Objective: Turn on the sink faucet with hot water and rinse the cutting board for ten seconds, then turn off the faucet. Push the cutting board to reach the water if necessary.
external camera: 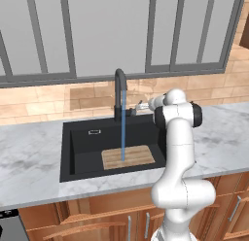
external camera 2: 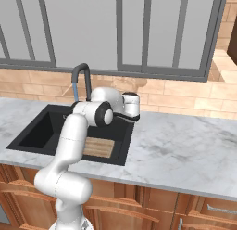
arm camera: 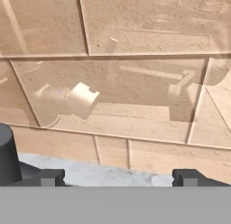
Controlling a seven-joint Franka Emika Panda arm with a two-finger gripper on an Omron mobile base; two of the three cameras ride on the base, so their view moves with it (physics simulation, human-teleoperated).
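water (external camera: 123, 126) is running: a thin blue stream drops from the sink faucet (external camera: 119, 89) in the middle of the left base frame and lands on the cutting board (external camera: 128, 157), which lies flat on the floor of the sink (external camera: 78, 150), lower centre. so the turn-on step looks done and the board needs no push, the stream already hits it. can't tell from the pictures if it's hot. left to do, as i judge: finish the rinse, then shut the faucet off. gripper (arm camera: 118, 178) sits beside the faucet base, just right of it, aimed at the tiled wall (arm camera: 135, 83); fingertips (arm camera: 189, 177) stand far apart at the bottom of the hand frame, wide, holding nothing.
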